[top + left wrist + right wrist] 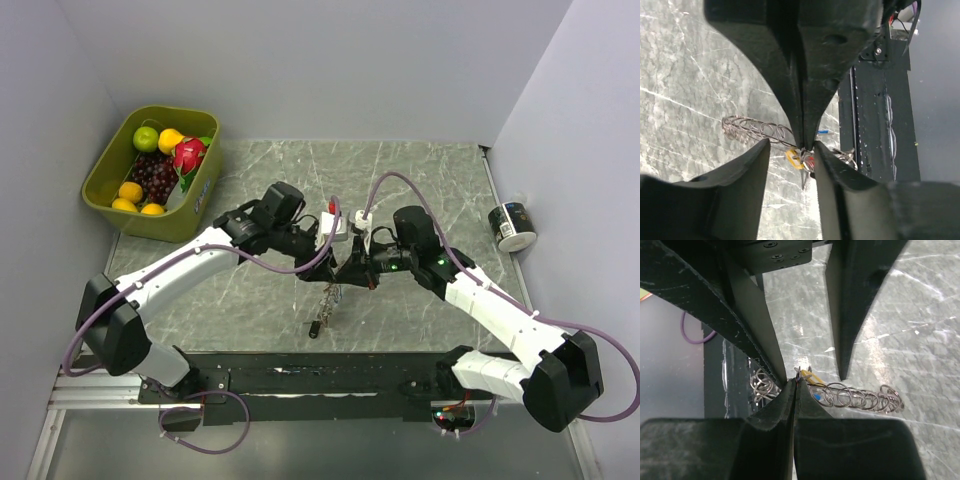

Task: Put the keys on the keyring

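My right claw (pixel 795 382) is pressing fully shut, its two fingers flat together, and it is pinching the keyring (pixel 855 397) at the end where the keys (pixel 792 159) are bunching. I am judging that the thin wire poking out of my tips is the ring itself and not a key shank, but the pinch point is too small to be sure. My left claw (pixel 791 150) is facing it with its jaws standing partly open. It is gripping nothing, and its fingers are straddling the bunch on either side.

Just beyond my tips, yellow, red and blue heads are crowding together right at the pinch. They are looking as if they are already hanging on the wire, though I cannot tell whether each one is truly threaded. In the top view something small and dark is sitting at the ring's far end. It may be the black key, but I cannot tell whether it is on the ring. So I am reckoning the job well under way and not finished, with the threading still needing to be checked or completed.

The ring is showing edge-on as a long row of loops. Its long axis is running from my fingertips over the table (pixel 430 180) toward the near edge, leaning slightly to my left, with the key end up at my claws.
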{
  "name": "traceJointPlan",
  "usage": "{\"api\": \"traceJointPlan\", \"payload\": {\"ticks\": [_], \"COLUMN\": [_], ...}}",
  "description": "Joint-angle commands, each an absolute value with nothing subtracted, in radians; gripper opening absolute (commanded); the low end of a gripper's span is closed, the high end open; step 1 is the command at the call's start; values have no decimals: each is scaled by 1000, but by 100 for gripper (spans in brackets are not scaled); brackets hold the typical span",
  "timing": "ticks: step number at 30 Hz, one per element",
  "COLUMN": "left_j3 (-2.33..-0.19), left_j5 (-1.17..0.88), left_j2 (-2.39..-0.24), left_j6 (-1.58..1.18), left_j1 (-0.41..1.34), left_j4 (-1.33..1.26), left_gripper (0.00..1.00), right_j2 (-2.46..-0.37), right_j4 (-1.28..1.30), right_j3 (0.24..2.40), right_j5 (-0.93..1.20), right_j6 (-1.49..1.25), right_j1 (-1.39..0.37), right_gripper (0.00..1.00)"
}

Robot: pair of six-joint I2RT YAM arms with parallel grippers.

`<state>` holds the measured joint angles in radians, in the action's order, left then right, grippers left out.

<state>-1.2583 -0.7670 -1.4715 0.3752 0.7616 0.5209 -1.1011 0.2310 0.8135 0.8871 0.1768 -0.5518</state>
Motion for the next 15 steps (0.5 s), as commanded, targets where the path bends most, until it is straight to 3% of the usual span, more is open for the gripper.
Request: {"api": "traceJointPlan", "payload": {"ticks": [1, 7, 12, 15], "left_j3": [-1325, -1313, -1336, -1330], "left_j5": [-798, -815, -775, -772], "left_j2": [-1486, -1482, -1474, -1462], "left_j6": [436, 445, 460, 457], "left_j1": [770, 770, 770, 770], "left_j4": [580, 583, 635, 623], "left_gripper": [41, 35, 43, 41], "right_j2": [-1081, -1088, -1095, -1101], "right_j4": [198, 187, 184, 189], "right_j3": [853, 845, 850, 854], "right_j5": [896, 903, 914, 922], "right_j6": [196, 195, 190, 189], "right_j1": [-560, -560, -558, -558], "right_gripper": [0, 0, 0, 0]}}
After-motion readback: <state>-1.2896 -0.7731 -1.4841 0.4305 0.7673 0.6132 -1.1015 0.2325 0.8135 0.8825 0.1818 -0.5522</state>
